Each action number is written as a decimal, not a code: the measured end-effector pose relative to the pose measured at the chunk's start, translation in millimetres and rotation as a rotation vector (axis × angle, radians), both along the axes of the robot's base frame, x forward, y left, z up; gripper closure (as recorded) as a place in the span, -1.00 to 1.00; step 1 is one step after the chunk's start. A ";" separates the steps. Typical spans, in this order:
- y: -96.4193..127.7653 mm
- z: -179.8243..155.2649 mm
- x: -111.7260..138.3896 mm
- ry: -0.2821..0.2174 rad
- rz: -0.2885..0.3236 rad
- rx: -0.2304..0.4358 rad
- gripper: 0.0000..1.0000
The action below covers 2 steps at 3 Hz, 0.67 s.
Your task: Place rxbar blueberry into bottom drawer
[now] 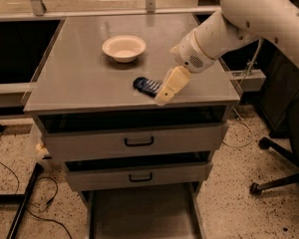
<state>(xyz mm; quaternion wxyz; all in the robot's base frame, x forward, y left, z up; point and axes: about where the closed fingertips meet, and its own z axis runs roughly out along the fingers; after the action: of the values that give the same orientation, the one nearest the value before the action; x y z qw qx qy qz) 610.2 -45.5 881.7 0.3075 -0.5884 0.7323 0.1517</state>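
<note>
Evidently the task is at its opening stage: the rxbar blueberry [145, 84] lies flat on the grey cabinet top [74, 78], toward the front edge, at about five o'clock from the cream bowl [123, 48] and well apart from it. The gripper [163, 96], at the end of the white arm [239, 19] that reaches in from two o'clock, sits low over the bar's four o'clock end, covering that end from the camera. Whether it touches the wrapper, and whether it is spread or closed, cannot be told from this angle. Nothing suggests the bar is lifted; it appears to rest on the surface. Below, the two grey drawers with black handles [139, 142] stand slightly ajar, and at six o'clock the bottom drawer [139, 213] is pulled out, its flat floor showing nothing on it. By this reading the destination is ready, while the grasp, the lift, the carry down past the front edge and the release into the tray are all left to do.
</note>
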 end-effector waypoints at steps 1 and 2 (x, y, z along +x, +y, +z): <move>0.0 0.0 0.0 0.000 0.000 0.000 -1.00; 3.7 -10.6 8.4 0.022 -0.004 0.011 -1.00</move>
<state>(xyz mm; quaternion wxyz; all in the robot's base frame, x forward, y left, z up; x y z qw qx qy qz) 618.6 -41.8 871.1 0.3030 -0.5836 0.7360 0.1612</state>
